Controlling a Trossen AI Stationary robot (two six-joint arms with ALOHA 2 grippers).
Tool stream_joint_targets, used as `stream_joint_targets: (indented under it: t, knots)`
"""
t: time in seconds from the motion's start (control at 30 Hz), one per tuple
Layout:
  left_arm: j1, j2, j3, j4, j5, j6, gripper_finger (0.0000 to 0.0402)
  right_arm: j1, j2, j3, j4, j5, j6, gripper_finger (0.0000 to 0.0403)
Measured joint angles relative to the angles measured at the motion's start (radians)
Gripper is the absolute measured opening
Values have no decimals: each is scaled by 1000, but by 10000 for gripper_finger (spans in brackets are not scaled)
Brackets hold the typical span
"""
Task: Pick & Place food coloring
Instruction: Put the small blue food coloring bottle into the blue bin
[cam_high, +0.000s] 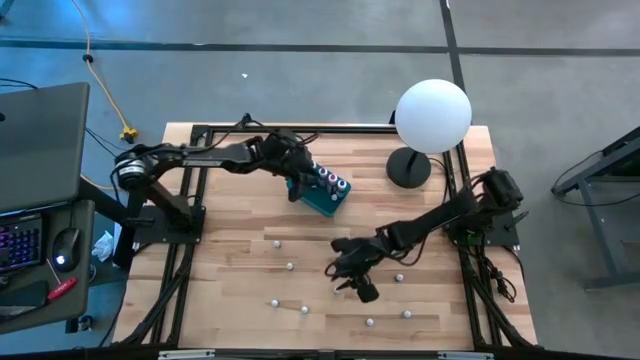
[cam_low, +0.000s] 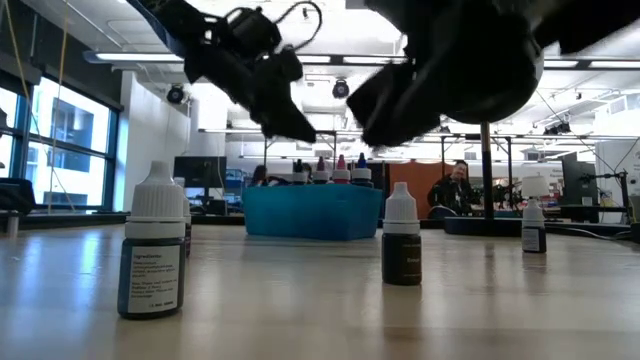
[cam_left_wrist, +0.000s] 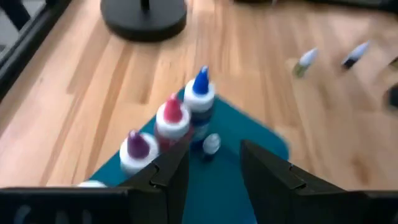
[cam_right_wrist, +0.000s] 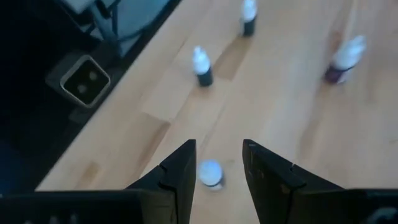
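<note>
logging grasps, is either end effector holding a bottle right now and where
Nothing is held. The right end effector is open above a bottle; the left end effector is open over the teal box.

Wooden desk (cam_high: 230, 250), pale planks, black frame rails along its edges.

Teal box (cam_high: 322, 196): on the desk, toward the far edge, left of centre, turned at an angle. Low view shows it as a blue-green tub (cam_low: 312, 212) in the middle distance.

White globe lamp (cam_high: 433, 116): near the far right corner; round black base (cam_high: 408, 168) flat on the desk.

Off the desk, left side: laptop (cam_high: 40, 140), keyboard (cam_high: 18, 245) with lit keys, mouse (cam_high: 66, 245). Yellow cable (cam_high: 100, 75) across the grey floor beyond the far edge.

Low view, room behind: a person (cam_low: 455, 190) seated past the desk; windows (cam_low: 60, 140) at left.
</note>
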Motion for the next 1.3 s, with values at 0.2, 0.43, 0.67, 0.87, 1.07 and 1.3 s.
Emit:
stream_joint_targets:
  t: [0.2, 0.43, 0.67, 0.87, 1.07, 1.3]
  knots:
    - [0, -55, 1, -1, 9, -11, 137, 18, 104, 0, 82, 12, 53, 124]
    - [0, -88, 1, 38, 82, -51, 137, 18, 174, 0, 125, 68, 71, 121]
    - [1, -118, 1, 44, 123, -86, 137, 2, 172, 0, 186, 66, 83, 76]
    - [1, -166, 1, 44, 126, -87, 137, -40, 153, -1, 198, 64, 121, 67]
    - [3, -243, 1, 31, 122, -87, 137, -129, 27, -1, 191, 309, 47, 81]
    - [3, -327, 1, -27, 73, -43, 137, -294, -73, 1, 192, 683, -13, 68]
